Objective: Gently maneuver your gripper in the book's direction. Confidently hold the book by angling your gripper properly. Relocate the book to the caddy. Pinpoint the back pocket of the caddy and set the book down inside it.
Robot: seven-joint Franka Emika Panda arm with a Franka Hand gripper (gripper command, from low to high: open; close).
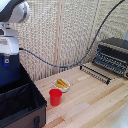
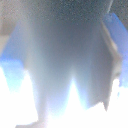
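In the exterior view my gripper (image 1: 6, 60) hangs at the far left, shut on the dark navy book (image 1: 10, 74). The book hangs upright, and its lower edge is at the rear of the black caddy (image 1: 22, 107). The caddy stands at the lower left with its dividers showing. The back pocket (image 1: 11, 91) lies right under the book; I cannot tell how deep the book sits in it. In the blurred wrist view the book (image 2: 65, 55) fills the gap between the blue fingertips (image 2: 14, 50).
A red cup (image 1: 55, 97) stands on the wooden table just right of the caddy. A small bowl with yellow food (image 1: 61, 84) is behind it. A black toaster oven (image 1: 114, 54) with its door open stands at the exterior view's right. A cable hangs across the back wall.
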